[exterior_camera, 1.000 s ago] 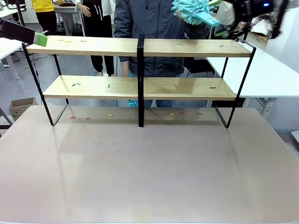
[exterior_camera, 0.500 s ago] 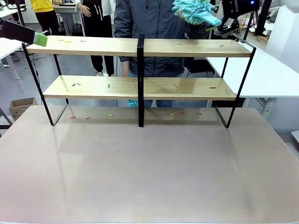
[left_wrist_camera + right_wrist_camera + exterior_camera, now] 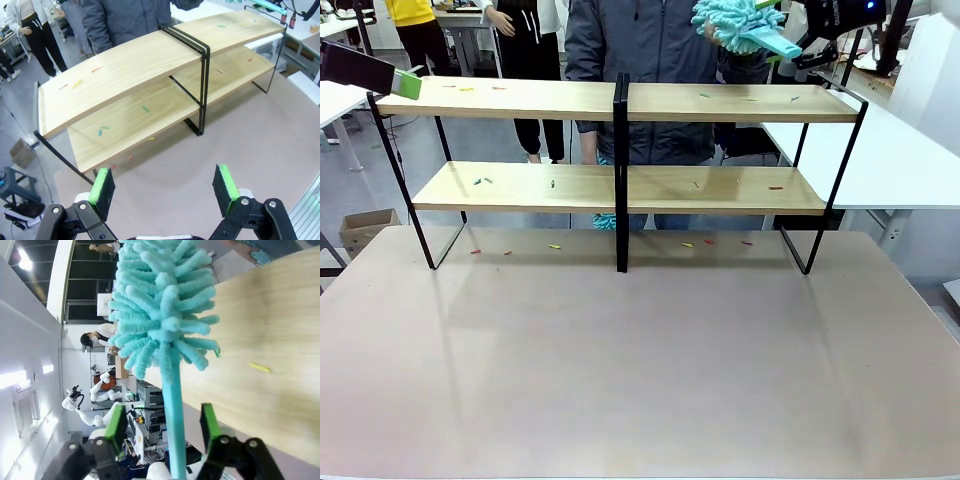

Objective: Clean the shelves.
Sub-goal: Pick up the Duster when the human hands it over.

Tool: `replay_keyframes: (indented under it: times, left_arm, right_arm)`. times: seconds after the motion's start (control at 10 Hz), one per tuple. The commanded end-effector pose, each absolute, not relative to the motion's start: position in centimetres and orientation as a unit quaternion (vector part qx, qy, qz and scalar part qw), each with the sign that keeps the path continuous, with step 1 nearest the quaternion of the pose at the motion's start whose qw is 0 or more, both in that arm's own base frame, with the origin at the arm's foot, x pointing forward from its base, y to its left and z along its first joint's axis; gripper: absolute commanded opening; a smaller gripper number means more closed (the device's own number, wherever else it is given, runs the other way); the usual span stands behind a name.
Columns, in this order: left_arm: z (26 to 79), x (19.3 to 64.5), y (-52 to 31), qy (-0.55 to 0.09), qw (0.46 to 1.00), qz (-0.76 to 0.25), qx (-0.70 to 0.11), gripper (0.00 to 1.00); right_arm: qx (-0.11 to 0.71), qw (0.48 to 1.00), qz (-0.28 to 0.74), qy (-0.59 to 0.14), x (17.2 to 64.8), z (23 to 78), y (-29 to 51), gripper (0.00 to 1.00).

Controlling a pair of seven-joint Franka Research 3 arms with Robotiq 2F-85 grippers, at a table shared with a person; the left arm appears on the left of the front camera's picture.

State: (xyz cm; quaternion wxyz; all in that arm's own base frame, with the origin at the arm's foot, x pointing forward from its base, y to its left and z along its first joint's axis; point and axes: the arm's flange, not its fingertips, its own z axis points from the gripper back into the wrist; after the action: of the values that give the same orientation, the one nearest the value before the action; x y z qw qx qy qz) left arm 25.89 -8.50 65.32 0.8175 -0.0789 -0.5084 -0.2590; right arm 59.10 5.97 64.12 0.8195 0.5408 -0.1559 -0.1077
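The shelves [image 3: 520, 98] are two light wood racks in black frames, standing side by side across the table's far half, and they also appear in the left wrist view [image 3: 125, 70]. Small coloured scraps [image 3: 705, 95] lie on the boards. A person's hand [image 3: 704, 27] holds a teal fluffy duster [image 3: 738, 20] above the right rack's top board [image 3: 270, 340]. My right gripper [image 3: 796, 55] is open, with the duster's handle [image 3: 173, 430] running between its fingers [image 3: 116, 424], apart from both. My left gripper [image 3: 164, 187] is open and holds nothing; it hangs by the left rack's top corner [image 3: 408, 84].
More scraps [image 3: 553, 246] lie on the brown table [image 3: 640, 360] under the racks. A second teal duster [image 3: 605, 221] shows behind the lower board. A person in a grey jacket [image 3: 620, 40] stands behind the shelves. A white table [image 3: 880, 160] is at the right.
My right gripper has swung in from the right and settled around the duster's handle. The duster has shifted slightly right. The left arm has not moved.
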Motion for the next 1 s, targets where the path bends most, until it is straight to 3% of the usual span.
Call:
replay_keyframes:
  times: [0.0, 0.1, 0.9]
  left_arm:
    - [65.3, 25.9, -8.5, -0.509, 0.817, -0.259, -0.079, 1.00]
    - [65.3, 25.9, -8.5, -0.509, 0.817, -0.259, -0.079, 1.00]
    - [65.3, 25.9, -8.5, -0.509, 0.817, -0.259, -0.079, 1.00]
  right_arm:
    - [0.544, 0.817, -0.103, -0.162, 58.1, 63.7, 5.8, 0.38]
    - [0.545, 0.818, -0.095, -0.159, 58.0, 63.6, 5.8, 0.00]
    - [0.535, 0.826, -0.076, -0.164, 57.0, 63.9, 4.3, 0.00]
